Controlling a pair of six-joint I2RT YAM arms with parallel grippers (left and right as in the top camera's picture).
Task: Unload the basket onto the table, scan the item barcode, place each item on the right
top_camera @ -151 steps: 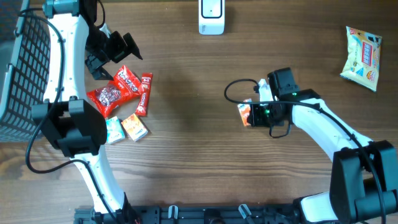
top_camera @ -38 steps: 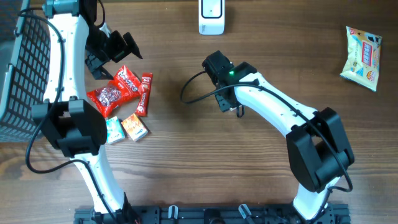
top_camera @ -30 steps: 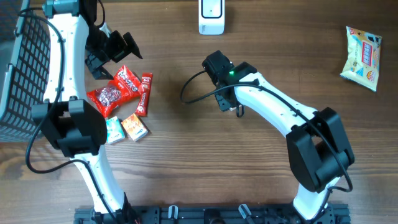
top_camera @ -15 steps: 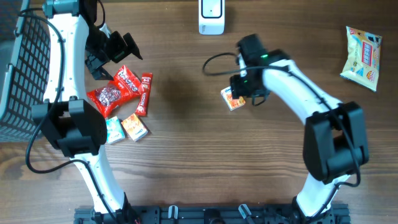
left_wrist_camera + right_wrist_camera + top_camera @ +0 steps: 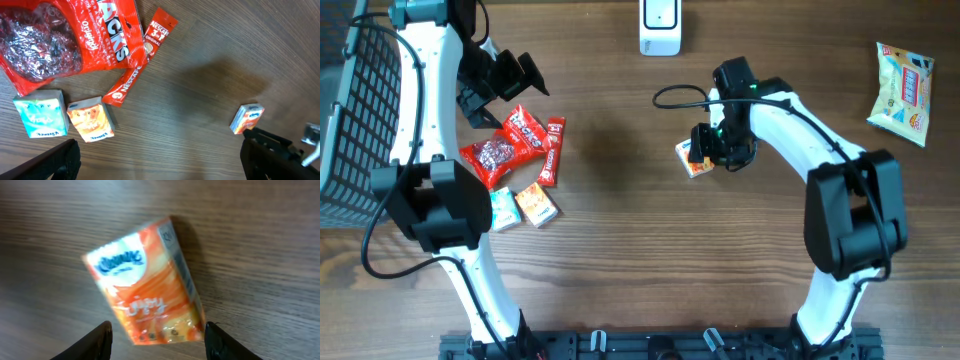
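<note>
The item is a small orange tissue pack (image 5: 690,158) lying flat on the wooden table right of centre. In the right wrist view the tissue pack (image 5: 145,292) fills the middle, label side up. My right gripper (image 5: 708,150) hovers just over its right end, open, and its fingertips (image 5: 99,341) straddle the pack's near end with a gap on the left side. The white barcode scanner (image 5: 659,27) stands at the table's far edge. My left gripper (image 5: 510,78) hangs open and empty at the far left, above a pile of snacks.
Under the left arm lie a red snack bag (image 5: 505,148), a Nescafe stick (image 5: 552,152), a teal tissue pack (image 5: 503,210) and another orange pack (image 5: 536,204). A wire basket (image 5: 360,110) stands at the left edge. A yellow snack bag (image 5: 903,92) lies at the far right.
My right arm moved a little toward the table's far edge. The orange pack now lies uncovered on the table, with the open jaws settling over it. The left arm has not moved.
</note>
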